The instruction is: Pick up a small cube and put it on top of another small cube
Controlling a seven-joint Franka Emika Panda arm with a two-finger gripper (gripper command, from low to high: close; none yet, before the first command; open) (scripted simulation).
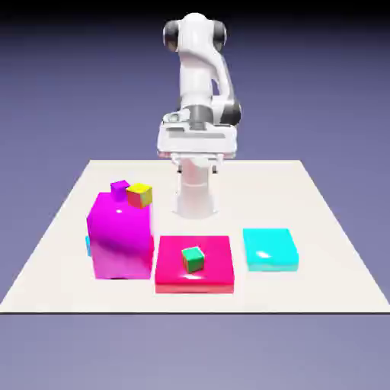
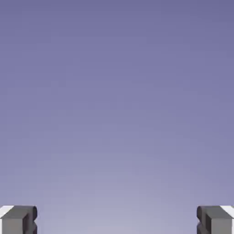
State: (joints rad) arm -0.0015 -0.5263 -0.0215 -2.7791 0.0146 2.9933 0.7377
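A sliver of a small light-blue cube (image 1: 87, 245) peeks out at the left side of the tall magenta block (image 1: 119, 238), which hides most of it. On top of that block sit a small purple cube (image 1: 119, 187) and a yellow-and-red cube (image 1: 139, 195). A small green cube (image 1: 193, 259) rests on the flat red block (image 1: 213, 274). My gripper (image 1: 196, 161) hangs open high over the far middle of the table, well away from all cubes. In the hand view my gripper (image 2: 117, 221) has its fingertips (image 2: 18, 220) wide apart, with only backdrop between them.
A wide flat cyan block (image 1: 270, 249) lies to the exterior view's right of the red block. The white table (image 1: 320, 228) ends close in front of the blocks. The arm's white base column (image 1: 195, 194) stands behind the red block.
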